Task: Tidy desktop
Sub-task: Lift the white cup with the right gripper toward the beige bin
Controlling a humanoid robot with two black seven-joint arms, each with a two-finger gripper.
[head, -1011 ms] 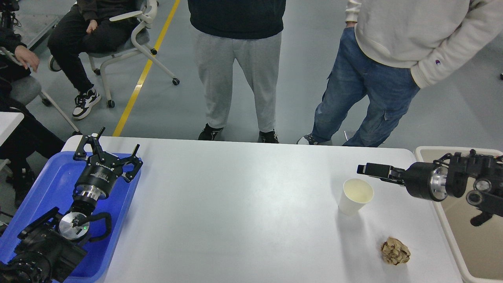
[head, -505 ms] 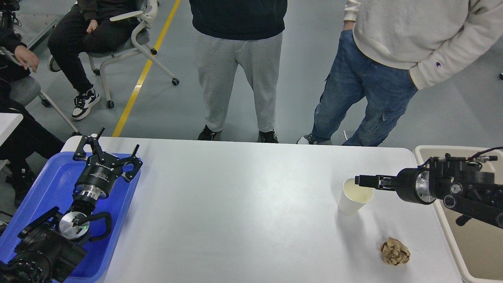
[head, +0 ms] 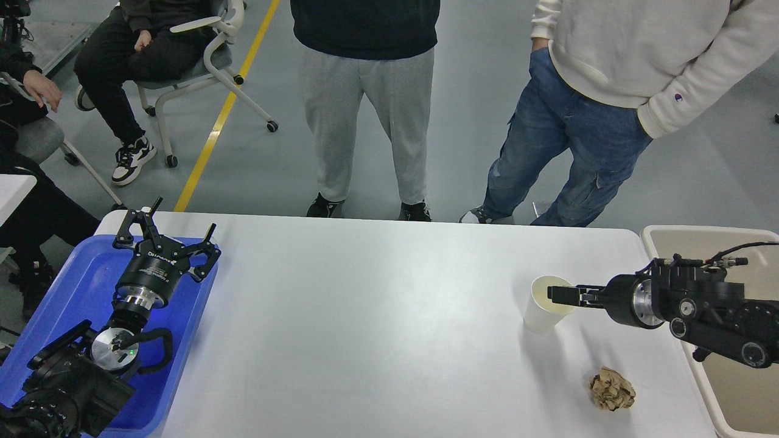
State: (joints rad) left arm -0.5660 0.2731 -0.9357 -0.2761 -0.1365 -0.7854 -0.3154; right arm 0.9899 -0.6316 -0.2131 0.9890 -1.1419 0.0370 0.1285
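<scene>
Two loose items sit on the desktop (head: pixel 377 316), the big white tabletop filling the lower middle of the frame: a white paper cup (head: pixel 546 306) standing upright toward the right, and a crumpled brown paper ball (head: pixel 612 389) lower right of it, well apart from the cup. From the right edge the right gripper (head: pixel 557 294) reaches in sideways, its black tip lying over the cup's open mouth at the near rim; it is seen edge-on as one dark bar, so I cannot tell whether its fingers are spread or pressed together, nor whether it touches the cup. Behind that arm, at the far right, a beige bin (head: pixel 669 234) stands against the tabletop's edge. At the lower left a blue tray (head: pixel 73 286) rests on the table's left end, and the left gripper (head: pixel 167 234) hangs over its upper part, fingers splayed wide with nothing between them. Along the top of the frame two people stand just beyond the far table edge, one in grey trousers (head: pixel 365 121) at the centre, one in blue jeans (head: pixel 566 140) to the right. A seated person on a wheeled chair (head: pixel 207 67) occupies the upper left, beside a yellow floor line (head: pixel 225 109).
</scene>
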